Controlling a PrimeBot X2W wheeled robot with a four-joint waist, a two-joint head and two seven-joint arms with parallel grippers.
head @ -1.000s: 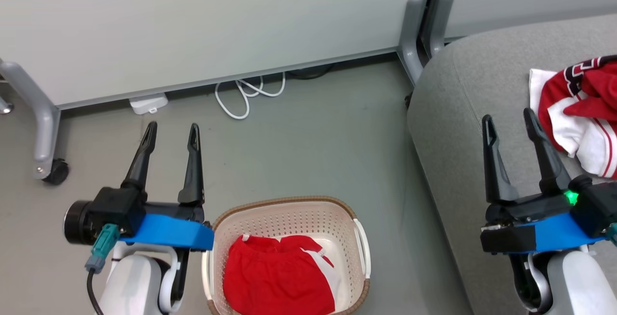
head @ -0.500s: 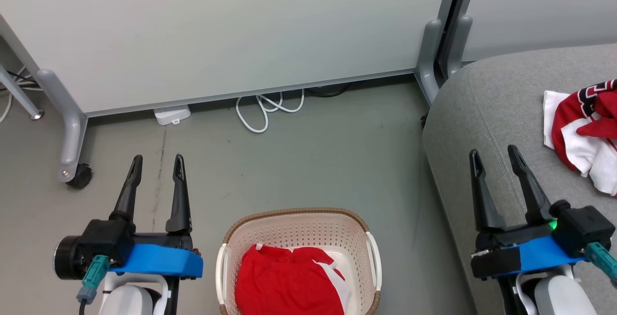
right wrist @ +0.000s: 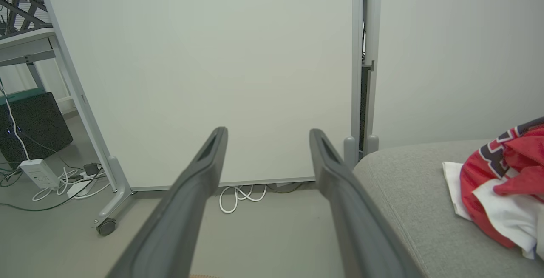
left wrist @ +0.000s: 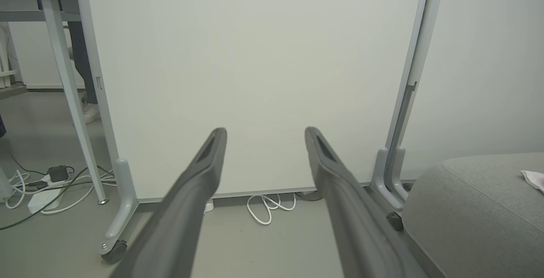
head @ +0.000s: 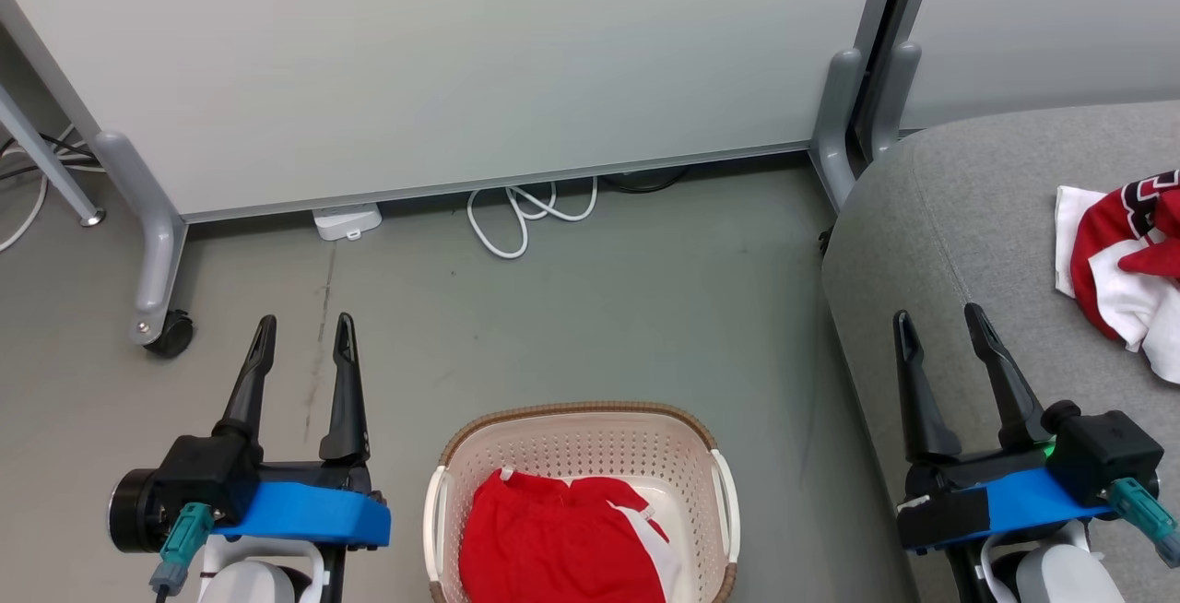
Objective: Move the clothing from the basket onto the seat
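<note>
Both grippers stand wide open and empty. The left gripper (head: 306,319) has its two dark fingers spread in a narrow V with bare floor (head: 645,289) showing between them. The right gripper (head: 937,313) is spread just as wide and nothing sits between its fingers either. Neither one touches cloth, basket or cushion (both wrist views show clear air between the fingertips, with the pale partition beyond).

One red garment (head: 553,543) with a white side panel lies crumpled in the bottom of the basket (head: 576,411), low in the middle of the head view. The basket stands on the floor between the two arms, just beside the left gripper's blue mount and well apart from both sets of fingertips. A second garment, red and white with dark lettering (head: 1120,243), lies bunched on top of the seat (head: 940,216) at the right edge of the head view, near the right gripper but apart from it. In the head view the right gripper's fingers show against the seat's rounded edge.

Behind all this, a pale partition (head: 461,59) on grey legs runs across the back. A looped white cable (head: 525,216) and a small white adapter (head: 348,221) lie on the floor at its foot, and a black caster (head: 171,336) sits under its left leg.
</note>
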